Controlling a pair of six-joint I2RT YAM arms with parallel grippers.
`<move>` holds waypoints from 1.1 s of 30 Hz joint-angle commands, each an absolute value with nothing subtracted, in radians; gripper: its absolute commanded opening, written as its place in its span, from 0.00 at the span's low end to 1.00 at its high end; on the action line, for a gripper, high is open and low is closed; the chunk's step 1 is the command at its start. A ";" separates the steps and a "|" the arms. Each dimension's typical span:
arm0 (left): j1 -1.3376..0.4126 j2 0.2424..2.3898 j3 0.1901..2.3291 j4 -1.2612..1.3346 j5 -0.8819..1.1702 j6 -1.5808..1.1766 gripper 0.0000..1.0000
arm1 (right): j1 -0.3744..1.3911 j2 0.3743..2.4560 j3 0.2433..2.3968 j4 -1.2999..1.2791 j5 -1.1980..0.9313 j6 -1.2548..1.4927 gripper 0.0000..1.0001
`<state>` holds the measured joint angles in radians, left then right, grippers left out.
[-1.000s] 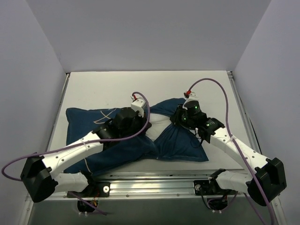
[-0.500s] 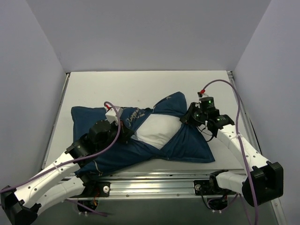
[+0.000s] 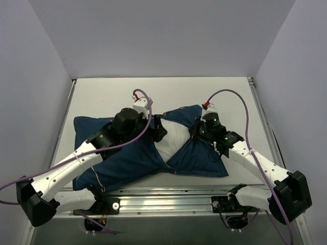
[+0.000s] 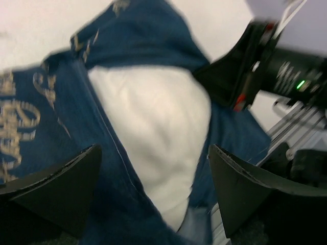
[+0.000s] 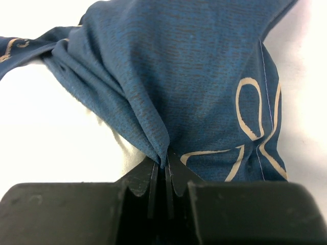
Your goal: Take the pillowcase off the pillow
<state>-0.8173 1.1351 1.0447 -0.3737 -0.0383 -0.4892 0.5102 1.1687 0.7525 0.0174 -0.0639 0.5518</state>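
Note:
The navy pillowcase (image 3: 120,161) lies across the table, its opening spread in the middle, where the white pillow (image 3: 172,138) bulges out. My left gripper (image 3: 159,131) hovers over that opening, jaws wide open and empty. In the left wrist view the left gripper (image 4: 153,191) straddles the pillow (image 4: 153,117) and the edge of the pillowcase (image 4: 46,112). My right gripper (image 3: 197,130) sits at the right side of the opening. In its wrist view the right gripper (image 5: 166,164) is shut on a bunched fold of pillowcase (image 5: 204,76), with the pillow (image 5: 51,127) showing to the left.
White walls (image 3: 36,76) close in the table on the left, back and right. A metal rail (image 3: 168,194) runs along the near edge between the arm bases. Purple cables (image 3: 235,97) loop above both arms. The right arm (image 4: 278,69) shows close by in the left wrist view.
My left gripper let go of the pillowcase, opened, and swung up and right over the exposed pillow. The right gripper shifted left and closed tight on its fold. Less of the pillow shows.

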 commanded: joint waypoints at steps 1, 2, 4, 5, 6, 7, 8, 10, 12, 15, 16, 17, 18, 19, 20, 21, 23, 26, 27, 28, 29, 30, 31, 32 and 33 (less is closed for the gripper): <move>-0.822 1.205 1.241 -0.394 -0.038 -0.431 0.94 | 0.570 1.135 0.729 0.026 -0.015 0.561 0.00; -0.822 1.257 1.280 -0.403 -0.040 -0.422 0.96 | 0.574 1.134 0.730 0.026 -0.015 0.558 0.00; -0.822 1.316 1.386 -0.428 -0.040 -0.405 1.00 | 0.584 1.132 0.732 0.032 -0.011 0.555 0.00; -0.822 1.378 1.419 -0.434 -0.034 -0.402 0.97 | 0.586 1.134 0.732 0.035 -0.011 0.554 0.00; -0.821 1.411 1.474 -0.451 -0.029 -0.400 0.97 | 0.587 1.134 0.732 0.038 -0.011 0.554 0.00; -0.822 1.445 1.497 -0.459 -0.026 -0.400 0.97 | 0.591 1.137 0.735 0.046 -0.011 0.552 0.00; -0.819 1.504 1.518 -0.468 -0.020 -0.399 0.97 | 0.597 1.140 0.736 0.049 -0.011 0.552 0.00; -0.819 1.558 1.560 -0.495 0.000 -0.408 0.98 | 0.603 1.146 0.745 0.052 -0.008 0.554 0.00; -0.815 1.620 1.568 -0.518 0.000 -0.417 1.00 | 0.610 1.150 0.753 0.054 -0.003 0.557 0.00; -0.813 1.661 1.533 -0.503 0.060 -0.446 0.94 | 0.615 1.157 0.756 0.063 -0.003 0.558 0.00; -0.811 1.670 1.517 -0.494 0.072 -0.460 0.94 | 0.617 1.161 0.759 0.066 -0.003 0.558 0.00; -0.813 1.677 1.487 -0.486 0.086 -0.469 0.93 | 0.617 1.164 0.761 0.064 -0.003 0.557 0.00; -0.811 1.680 1.471 -0.480 0.089 -0.479 0.93 | 0.618 1.169 0.762 0.066 -0.003 0.557 0.00; -0.811 1.686 1.457 -0.479 0.094 -0.482 0.91 | 0.620 1.170 0.762 0.066 -0.003 0.557 0.00; -0.811 1.686 1.425 -0.477 0.097 -0.486 0.91 | 0.620 1.172 0.762 0.066 -0.003 0.557 0.00; -0.811 1.681 1.405 -0.462 0.100 -0.491 0.91 | 0.620 1.170 0.762 0.064 0.024 0.557 0.00; -0.811 1.664 1.361 -0.434 0.109 -0.506 0.88 | 0.618 1.172 0.762 0.066 0.023 0.555 0.00; -0.811 1.664 1.293 -0.385 0.112 -0.523 0.79 | 0.623 1.178 0.765 0.072 0.020 0.555 0.00; -0.813 1.670 1.276 -0.371 0.110 -0.526 0.77 | 0.626 1.183 0.767 0.072 0.020 0.555 0.00; -0.811 1.683 1.270 -0.364 0.110 -0.531 0.73 | 0.633 1.192 0.772 0.071 0.020 0.555 0.00; -0.811 1.689 1.266 -0.357 0.110 -0.534 0.66 | 0.638 1.195 0.776 0.071 0.021 0.557 0.00; -0.811 1.693 1.262 -0.350 0.110 -0.535 0.63 | 0.644 1.198 0.778 0.068 0.025 0.557 0.00; -0.811 1.695 1.250 -0.345 0.109 -0.541 0.58 | 0.652 1.197 0.779 0.064 0.028 0.558 0.00; -0.813 1.694 1.241 -0.336 0.106 -0.545 0.53 | 0.656 1.195 0.781 0.063 0.038 0.560 0.00; -0.811 1.689 1.232 -0.313 0.103 -0.546 0.40 | 0.660 1.190 0.782 0.057 0.044 0.558 0.00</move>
